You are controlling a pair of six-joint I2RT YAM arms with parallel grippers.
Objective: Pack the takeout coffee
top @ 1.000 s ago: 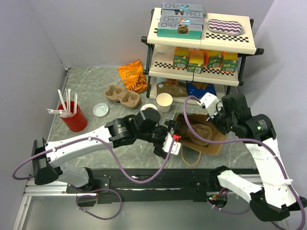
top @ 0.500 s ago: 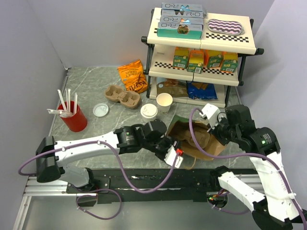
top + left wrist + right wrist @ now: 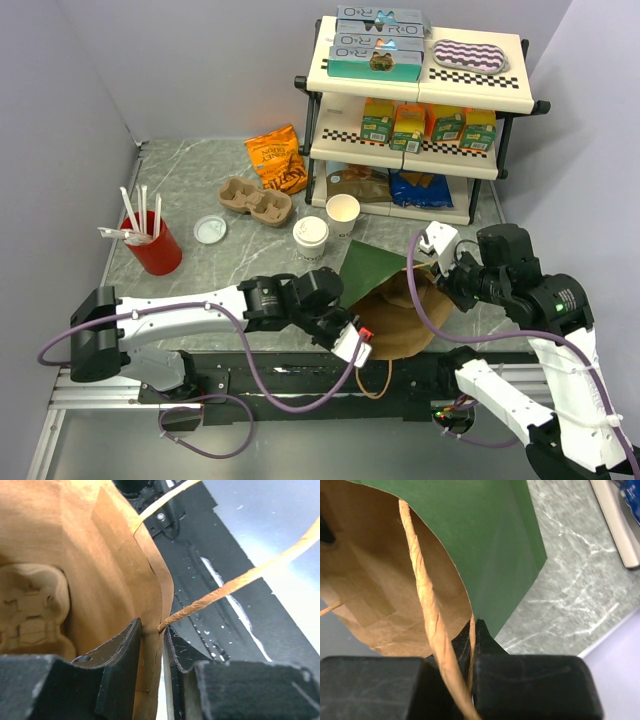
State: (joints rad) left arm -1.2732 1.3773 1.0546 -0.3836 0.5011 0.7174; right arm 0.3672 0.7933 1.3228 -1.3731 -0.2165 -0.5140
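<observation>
The takeout coffee (image 3: 310,236), a cream cup with a white lid, stands on the table behind the bag, apart from both grippers. A paper bag (image 3: 372,272), green outside and brown inside, is held with its mouth open near the table's front edge. My left gripper (image 3: 352,338) is partly closed on the bag's near rim (image 3: 150,605), where a twisted handle (image 3: 235,582) joins it. My right gripper (image 3: 436,284) is shut on the opposite rim (image 3: 470,615), beside the other handle (image 3: 422,587). A pale moulded-pulp shape (image 3: 30,605) shows inside the bag.
An unlidded cream cup (image 3: 343,212) stands beside the coffee. A brown pulp cup carrier (image 3: 255,200), a loose white lid (image 3: 210,229), a red cup (image 3: 152,248) of stirrers and an orange snack bag (image 3: 277,157) lie further back left. A stocked shelf rack (image 3: 415,100) fills the back right.
The bag was already held open and came nearer the front edge. My left gripper partly closed on its near rim. The right arm drew back with its rim.
</observation>
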